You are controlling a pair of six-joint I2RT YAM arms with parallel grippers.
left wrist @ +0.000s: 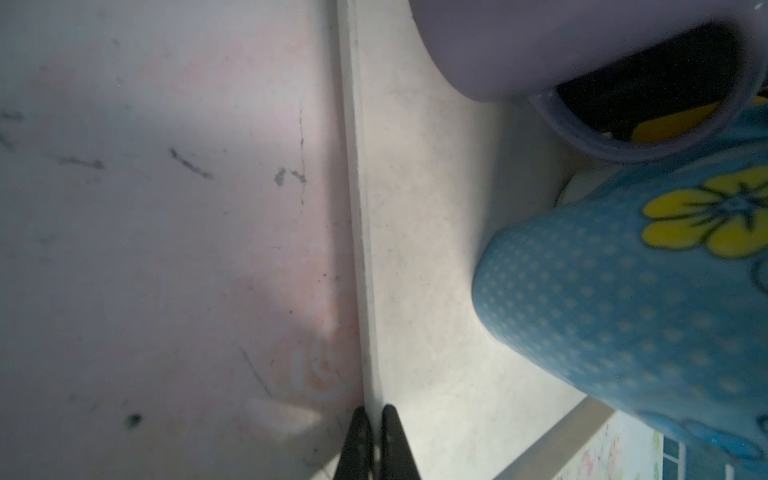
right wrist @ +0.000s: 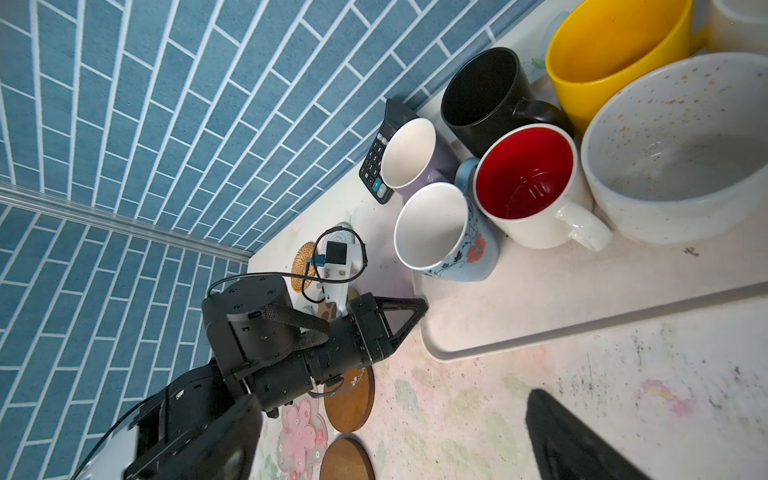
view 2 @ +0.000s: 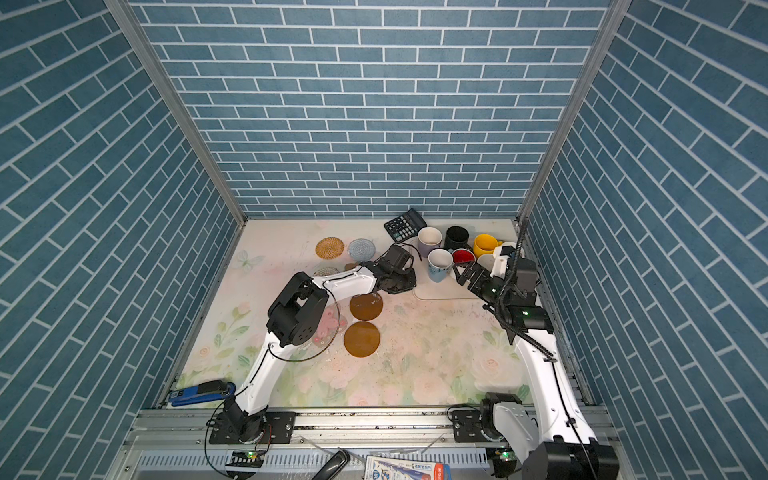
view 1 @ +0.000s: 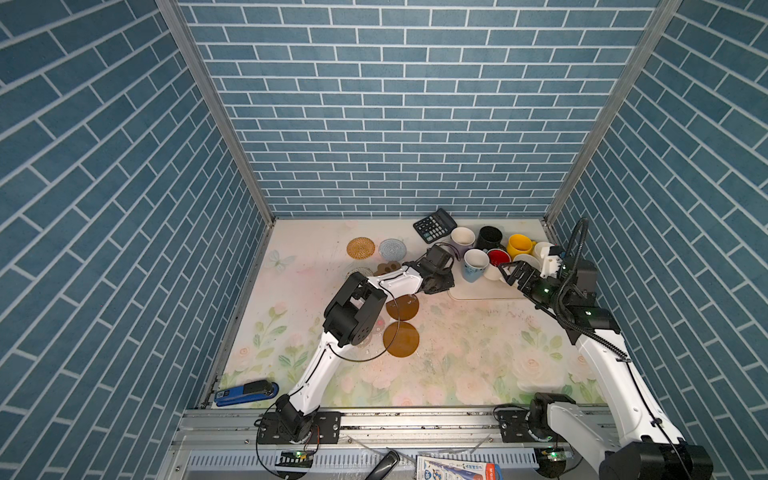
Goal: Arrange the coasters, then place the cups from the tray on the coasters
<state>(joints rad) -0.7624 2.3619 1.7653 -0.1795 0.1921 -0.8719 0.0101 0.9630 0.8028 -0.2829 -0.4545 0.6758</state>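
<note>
Pinching the low-rimmed cream-pink tray (left wrist: 415,270), left tool (left wrist: 374,411) clenched on it, right tool (view 1: 510,270) spread wide, cups (right wrist: 432,226) crowded aboard.

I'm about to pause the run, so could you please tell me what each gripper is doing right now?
Left gripper: closed on the rim of the tray.
Right gripper: open, holding nothing.

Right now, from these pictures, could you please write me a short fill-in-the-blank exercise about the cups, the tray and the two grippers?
1. The left gripper is shut on the rim of the tray; the right gripper is ___.
2. The cup with the red inside is ___ outside.
3. In both top views, between the lavender cup and the yellow cup stands the ___ cup.
Missing words: open, white, black.
</note>
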